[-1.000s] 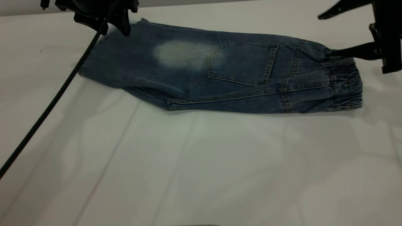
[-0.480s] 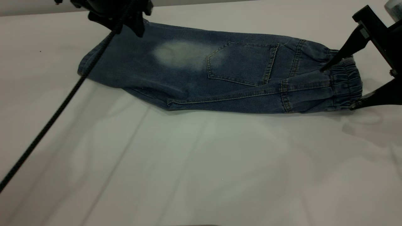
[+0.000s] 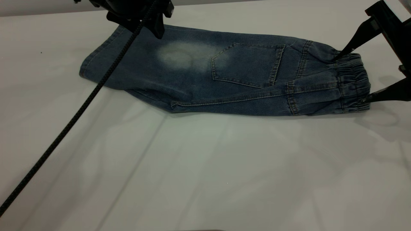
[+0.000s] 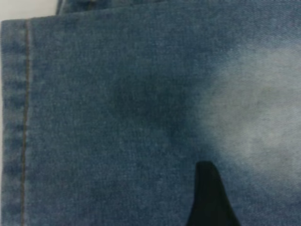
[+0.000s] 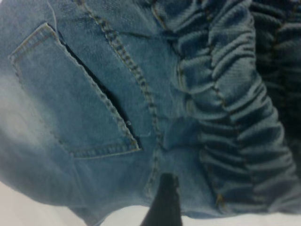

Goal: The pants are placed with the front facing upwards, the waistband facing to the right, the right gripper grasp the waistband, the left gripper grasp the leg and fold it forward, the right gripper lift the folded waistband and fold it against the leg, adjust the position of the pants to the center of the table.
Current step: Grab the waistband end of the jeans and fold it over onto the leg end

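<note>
The pants [image 3: 221, 72] lie folded lengthwise on the white table [image 3: 205, 173], toward its far edge. They are blue denim with tan stitching. A patch pocket [image 3: 247, 64] faces up, with a pale faded oval [image 3: 184, 56] beside it toward the leg end. The leg hem lies at the exterior view's left. The waistband [image 3: 351, 83], gathered and ruffled, lies at the right end. The fabric rests flat on the table, nothing lifted.

The right gripper [image 3: 350, 77] is at the waistband with its fingers spread wide. The far fingertip [image 3: 340, 56] touches the denim at the band's far corner. The near fingertip [image 3: 366, 99] sits at the band's near corner, just at table level. The full width of the band lies between the two tips, straddled but not clamped. The right wrist view shows one dark fingertip [image 5: 164, 202] at the edge of the denim next to the ruffles [image 5: 225, 108].

The left gripper [image 3: 154, 27] is low over the leg near the far edge, beside the faded oval. Its spread cannot be judged. The left wrist view shows a single dark tip [image 4: 207, 195] above flat denim [image 4: 108, 122], with the hem stitching [image 4: 23, 122] along one side. A black cable [image 3: 77, 114] runs from the left arm across the leg and table.
</note>
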{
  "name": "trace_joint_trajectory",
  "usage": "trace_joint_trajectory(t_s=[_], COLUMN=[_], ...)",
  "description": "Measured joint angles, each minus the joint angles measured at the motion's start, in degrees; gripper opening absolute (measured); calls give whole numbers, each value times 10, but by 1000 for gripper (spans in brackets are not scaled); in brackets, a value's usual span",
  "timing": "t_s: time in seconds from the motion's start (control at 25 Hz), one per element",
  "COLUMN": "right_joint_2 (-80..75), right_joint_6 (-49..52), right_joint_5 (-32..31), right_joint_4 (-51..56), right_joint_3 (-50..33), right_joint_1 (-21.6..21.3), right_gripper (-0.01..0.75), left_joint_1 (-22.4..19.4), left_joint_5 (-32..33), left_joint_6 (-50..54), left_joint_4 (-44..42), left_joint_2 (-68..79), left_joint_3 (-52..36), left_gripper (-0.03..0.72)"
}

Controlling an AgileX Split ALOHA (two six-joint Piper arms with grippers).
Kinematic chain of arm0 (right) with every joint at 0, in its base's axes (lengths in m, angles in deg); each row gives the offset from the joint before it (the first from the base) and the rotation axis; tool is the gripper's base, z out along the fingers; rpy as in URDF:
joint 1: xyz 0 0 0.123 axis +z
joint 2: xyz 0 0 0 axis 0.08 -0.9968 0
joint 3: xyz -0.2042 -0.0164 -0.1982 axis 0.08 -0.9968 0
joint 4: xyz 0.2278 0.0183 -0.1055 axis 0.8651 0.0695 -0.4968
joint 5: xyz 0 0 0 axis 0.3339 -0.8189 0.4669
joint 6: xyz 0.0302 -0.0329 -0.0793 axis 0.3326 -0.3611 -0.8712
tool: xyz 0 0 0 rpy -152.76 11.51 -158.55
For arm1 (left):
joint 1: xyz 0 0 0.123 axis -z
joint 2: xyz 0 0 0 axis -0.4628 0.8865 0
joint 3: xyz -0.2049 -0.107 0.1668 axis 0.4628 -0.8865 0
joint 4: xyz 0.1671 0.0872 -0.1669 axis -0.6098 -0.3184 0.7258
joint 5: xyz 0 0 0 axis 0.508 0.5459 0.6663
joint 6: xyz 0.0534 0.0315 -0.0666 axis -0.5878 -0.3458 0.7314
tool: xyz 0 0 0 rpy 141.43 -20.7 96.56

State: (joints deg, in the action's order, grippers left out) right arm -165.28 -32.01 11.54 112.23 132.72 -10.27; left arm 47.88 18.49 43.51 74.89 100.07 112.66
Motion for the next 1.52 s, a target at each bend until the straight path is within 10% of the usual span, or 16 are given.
trace_joint_trajectory(t_s=[0.24,0.76,1.12,1.52], right_joint_2=[-40,-63,-67,22], right_joint_6=[11,-60,-127,-366], right_joint_5=[-63,13,53,50], right_joint_4=[10,142,174,197], right_joint_3=[0,0,0,0], right_joint_1=[0,0,0,0], right_gripper=[586,566,92,61], left_joint_1=[3,4,52,136], left_joint_5=[0,0,-7,-18], left_joint_6=[0,-10,-26,-27], left_joint_4=[0,0,0,1], left_joint_2=[0,0,11,75], left_joint_3=[0,0,0,0], left_gripper=[418,418,418,418])
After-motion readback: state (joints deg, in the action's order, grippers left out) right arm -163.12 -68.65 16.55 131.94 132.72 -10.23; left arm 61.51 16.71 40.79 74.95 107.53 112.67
